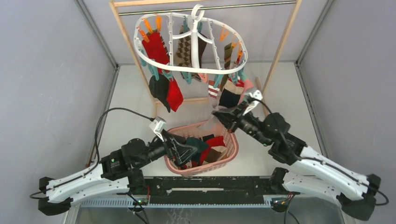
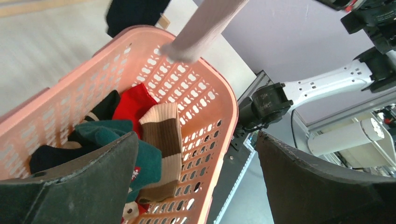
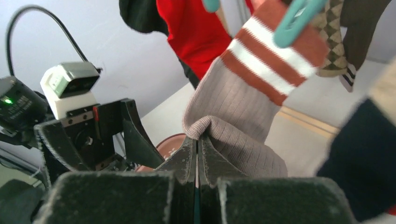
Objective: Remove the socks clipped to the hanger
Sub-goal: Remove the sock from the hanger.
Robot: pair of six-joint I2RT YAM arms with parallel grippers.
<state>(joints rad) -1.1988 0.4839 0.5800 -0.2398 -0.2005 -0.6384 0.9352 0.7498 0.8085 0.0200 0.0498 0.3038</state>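
At left, left gripper [image 1: 186,148] spread wide and empty, poised over the pink basket [image 1: 232,150], with loose socks [image 2: 159,130] piled inside in red, teal and brown stripes. Up at centre, hanger [image 1: 140,55] with socks [image 1: 156,46] clipped round its rim: red, black, argyle. To the right, right gripper [image 3: 198,144] pressed tight on the ribbed fabric of a grey sock [image 3: 233,98] with red-and-white stripes, its upper end caught in a teal clip [image 3: 292,23].
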